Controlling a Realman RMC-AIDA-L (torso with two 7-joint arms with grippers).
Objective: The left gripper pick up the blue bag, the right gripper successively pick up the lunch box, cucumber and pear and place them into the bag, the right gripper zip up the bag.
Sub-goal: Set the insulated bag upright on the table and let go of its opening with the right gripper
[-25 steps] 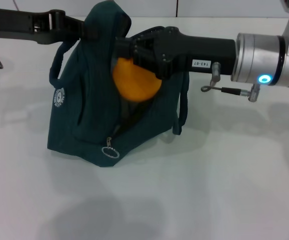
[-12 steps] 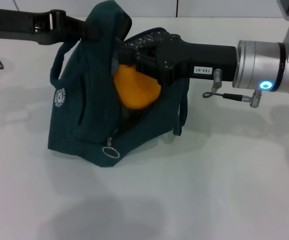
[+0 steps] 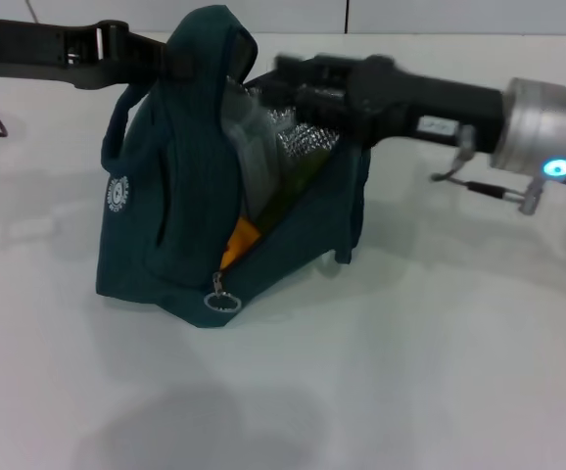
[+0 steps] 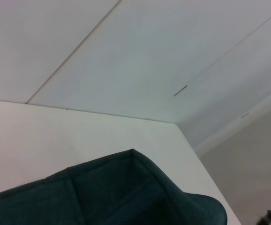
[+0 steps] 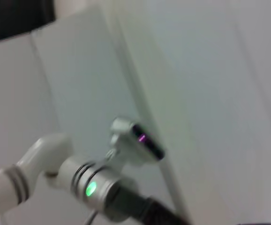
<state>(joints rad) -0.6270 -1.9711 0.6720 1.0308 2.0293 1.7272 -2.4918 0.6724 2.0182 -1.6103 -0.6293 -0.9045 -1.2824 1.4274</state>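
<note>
sitting on the white surface (image 3: 410, 372), the blue bag (image 3: 185, 225) is gripped by the left hand (image 3: 170, 61); the right hand (image 3: 288, 83) is too blurry to tell.

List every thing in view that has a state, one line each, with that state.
blue bag: unzipped, mouth open, top held up, base on the table.
pear: inside the bag, partly visible through the opening.
left gripper: at the bag's top, holding it up.
right gripper: at the bag's mouth, no longer holding the pear.
</note>
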